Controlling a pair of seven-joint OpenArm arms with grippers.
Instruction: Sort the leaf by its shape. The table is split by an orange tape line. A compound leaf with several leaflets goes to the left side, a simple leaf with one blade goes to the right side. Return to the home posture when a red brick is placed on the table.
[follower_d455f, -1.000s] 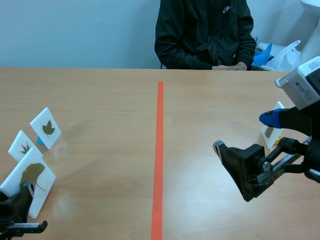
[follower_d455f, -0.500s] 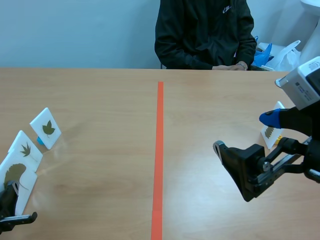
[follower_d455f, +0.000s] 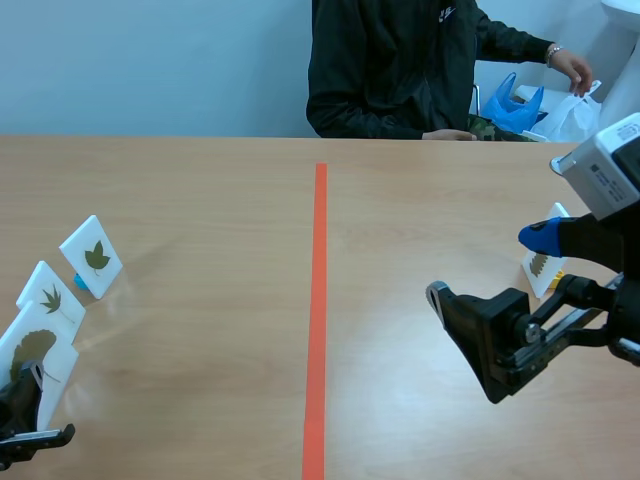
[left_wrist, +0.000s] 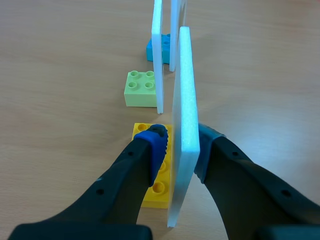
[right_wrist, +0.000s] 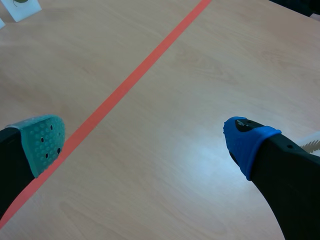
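Three on the left, scene view: white foam leaf cards in a row. These are the far card with a lobed green leaf, the middle card with a spiky leaf and, nearest the robot, the task's white foam card with an olive fan-shaped leaf.
Left gripper: low at the near left corner, right at that fan-leaf card.
Orange tape line: runs up the middle, with the fan-leaf card well to its left.
Right gripper: hovers over the right half, spread wide and empty. A fourth white card with a toothed leaf stands just behind it.
Person: sits across the table, one hand at a white plastic bag. No red brick in sight.
Left wrist view, card: edge-on and upright, it stands beside a yellow studded brick. A pale green brick with its own card stands just ahead.
Left wrist view, claw: one finger touches the card. The blue pad stands a sliver off the other face, with yellow showing between. The fingers are parted and bracket the card without clamping it.
Right wrist view: the teal pad and the blue pad are far apart, with bare table and tape between them.
Step in hand, my read: gripping this card. The leaf looks like one blade, though it is small, so it would belong right of the line.
Doing it well: close squarely on the flat faces, above the brick. Lift straight up before swinging across, or the neighbour just ahead gets clipped.
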